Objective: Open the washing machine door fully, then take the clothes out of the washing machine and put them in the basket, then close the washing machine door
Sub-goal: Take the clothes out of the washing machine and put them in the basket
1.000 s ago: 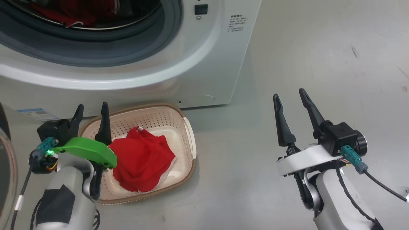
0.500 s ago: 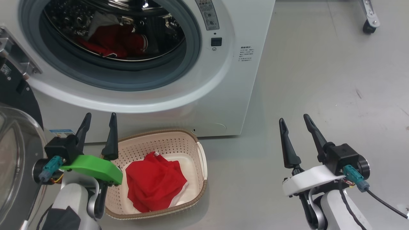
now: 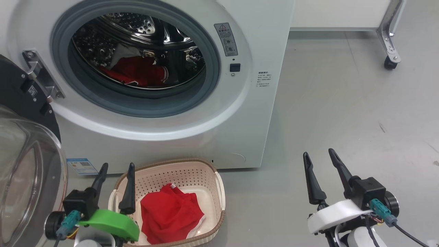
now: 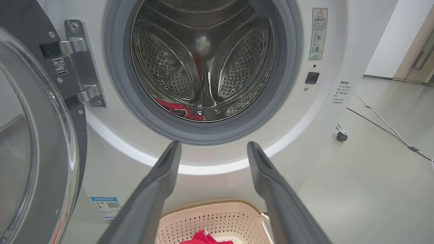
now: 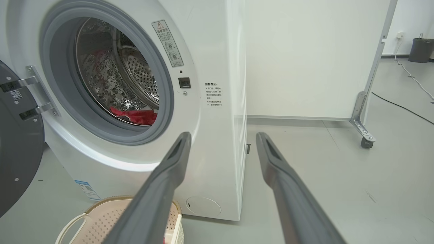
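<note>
The left gripper (image 4: 213,146) is holding its jaws wide apart, pointing at the washing machine (image 4: 298,112). The washing machine door (image 4: 40,135) is standing open at the left. Red clothes (image 4: 181,110) are lying low in the drum. More red fabric, perhaps another garment, is showing in the basket (image 4: 217,220) below.

You're on a smooth grey floor (image 3: 343,113), glossy under even light and lightly scuffed. To your right stands a white partition panel (image 5: 305,57) on metal legs with a castor (image 5: 366,143). A black cable (image 5: 400,106) crosses the floor beyond it, and a dark bin (image 5: 420,49) sits against the far wall.
</note>
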You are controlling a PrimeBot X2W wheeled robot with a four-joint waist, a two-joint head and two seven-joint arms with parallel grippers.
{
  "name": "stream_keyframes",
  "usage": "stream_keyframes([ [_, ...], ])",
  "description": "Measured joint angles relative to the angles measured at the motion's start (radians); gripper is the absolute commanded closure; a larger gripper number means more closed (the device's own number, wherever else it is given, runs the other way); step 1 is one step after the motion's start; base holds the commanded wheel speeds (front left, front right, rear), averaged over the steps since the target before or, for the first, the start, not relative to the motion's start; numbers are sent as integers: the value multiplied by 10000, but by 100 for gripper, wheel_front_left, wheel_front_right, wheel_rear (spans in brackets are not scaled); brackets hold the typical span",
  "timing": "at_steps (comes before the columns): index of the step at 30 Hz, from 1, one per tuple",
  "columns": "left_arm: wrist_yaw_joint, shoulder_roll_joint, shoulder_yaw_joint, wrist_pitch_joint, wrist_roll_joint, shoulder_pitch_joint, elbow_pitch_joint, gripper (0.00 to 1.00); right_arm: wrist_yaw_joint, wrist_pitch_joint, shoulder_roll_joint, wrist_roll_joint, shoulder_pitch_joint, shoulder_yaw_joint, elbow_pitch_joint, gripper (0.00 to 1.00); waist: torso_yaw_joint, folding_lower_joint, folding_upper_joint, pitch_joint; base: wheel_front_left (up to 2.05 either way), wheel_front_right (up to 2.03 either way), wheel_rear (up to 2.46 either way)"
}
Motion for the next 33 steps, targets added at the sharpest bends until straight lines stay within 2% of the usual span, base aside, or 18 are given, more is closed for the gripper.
stream_keyframes([
  [16, 297, -2, -280, 146, 2, 1490, -1244, 0, -10, 0, 48, 0, 702, -230, -215, 0, 112, 0, 0, -450, 0, 0, 0],
  [33, 500, -2, -393, 489, -4, 1995, -2286, 0, 29, 0, 63, -65, 706, -238, -385, 0, 109, 0, 0, -406, 0, 0, 0],
])
